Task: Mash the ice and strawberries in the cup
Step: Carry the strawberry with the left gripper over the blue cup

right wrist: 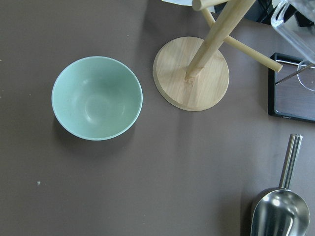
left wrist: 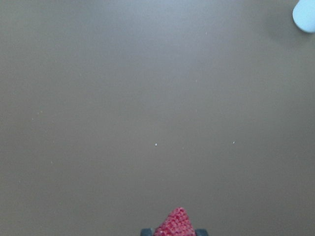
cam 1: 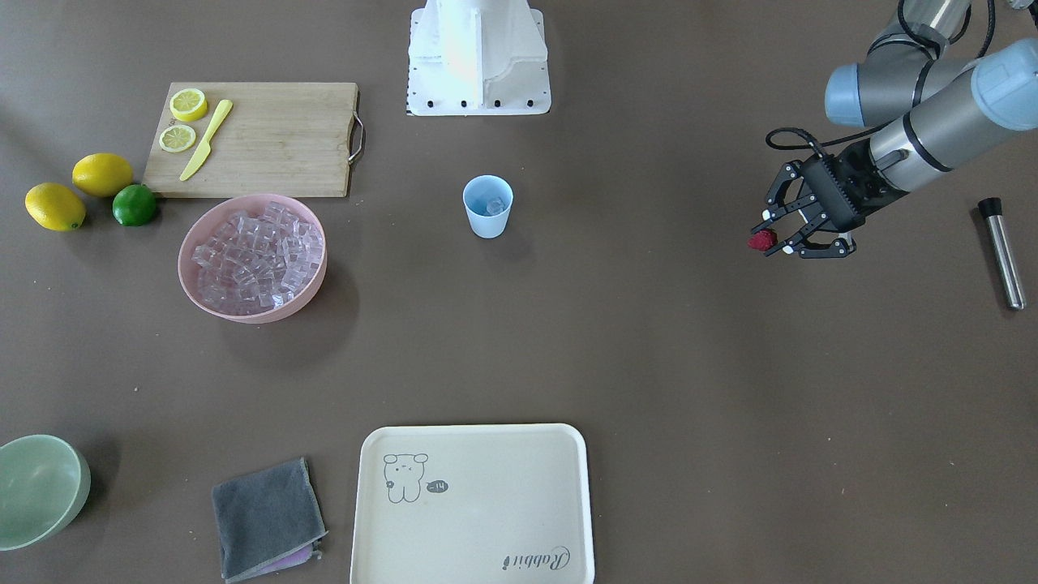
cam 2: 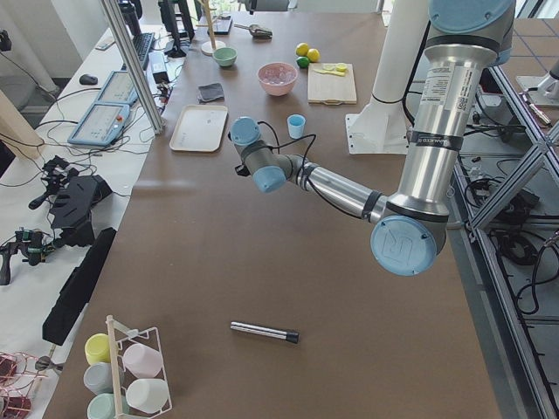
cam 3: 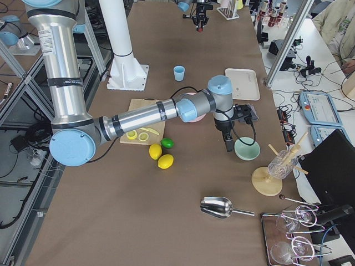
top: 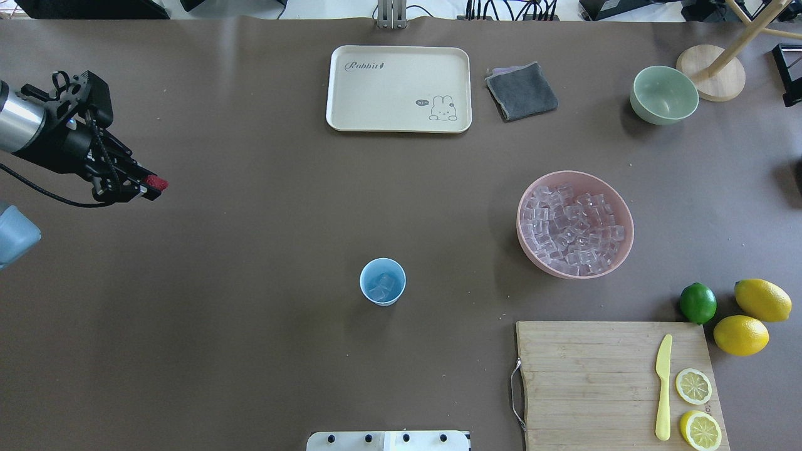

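Berry to the cup

My left gripper (cam 1: 772,241) is clamped on the berry (cam 1: 761,240) above the table's (cam 1: 649,365) left end. I should travel level to the mid-table cup (cam 1: 487,207), centre over its ice (cam 1: 492,204), then release low.

Wrist view's bottom edge crops the strawberry (left wrist: 176,223).

Left arm gripping, right arm poised.
The left gripper (cam 1: 772,242), reaching out over the table's left end, pinches the strawberry (cam 1: 761,239); the right gripper (cam 3: 228,145) points down at the far right, jaws unreadable.
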You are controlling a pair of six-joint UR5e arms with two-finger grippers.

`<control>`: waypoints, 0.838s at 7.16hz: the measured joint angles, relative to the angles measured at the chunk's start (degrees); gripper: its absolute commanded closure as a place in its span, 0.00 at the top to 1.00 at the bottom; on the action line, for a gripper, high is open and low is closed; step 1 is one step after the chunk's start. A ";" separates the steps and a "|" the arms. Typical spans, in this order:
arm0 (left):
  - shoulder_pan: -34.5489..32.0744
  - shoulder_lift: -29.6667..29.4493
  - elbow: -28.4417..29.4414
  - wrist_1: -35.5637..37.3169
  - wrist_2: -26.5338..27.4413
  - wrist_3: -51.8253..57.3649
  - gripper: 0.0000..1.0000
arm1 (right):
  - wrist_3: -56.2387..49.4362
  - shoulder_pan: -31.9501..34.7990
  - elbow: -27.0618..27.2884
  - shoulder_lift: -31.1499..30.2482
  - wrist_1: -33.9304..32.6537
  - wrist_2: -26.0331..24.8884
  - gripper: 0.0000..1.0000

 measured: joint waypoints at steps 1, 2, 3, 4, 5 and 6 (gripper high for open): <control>0.36 -2.54 -0.78 -0.06 -0.38 -4.23 0.00 | -0.09 -0.12 0.00 0.13 0.02 0.05 1.00; 1.13 -5.42 -1.03 -0.09 -0.45 -8.43 0.00 | -0.21 -0.24 0.00 0.28 0.06 -0.02 1.00; 2.43 -7.99 -1.02 -0.12 -0.32 -12.21 0.00 | -0.33 -0.33 -0.01 0.34 0.08 -0.17 1.00; 4.34 -10.34 -0.94 -0.16 0.00 -15.65 0.00 | -0.35 -0.44 0.00 0.39 0.09 -0.33 1.00; 6.35 -12.51 -0.88 -0.16 0.67 -18.86 0.00 | -0.36 -0.65 -0.05 0.48 0.11 -0.52 1.00; 8.38 -14.20 -0.93 -0.32 2.30 -21.59 0.00 | -0.44 -0.92 -0.13 0.58 0.17 -0.71 1.00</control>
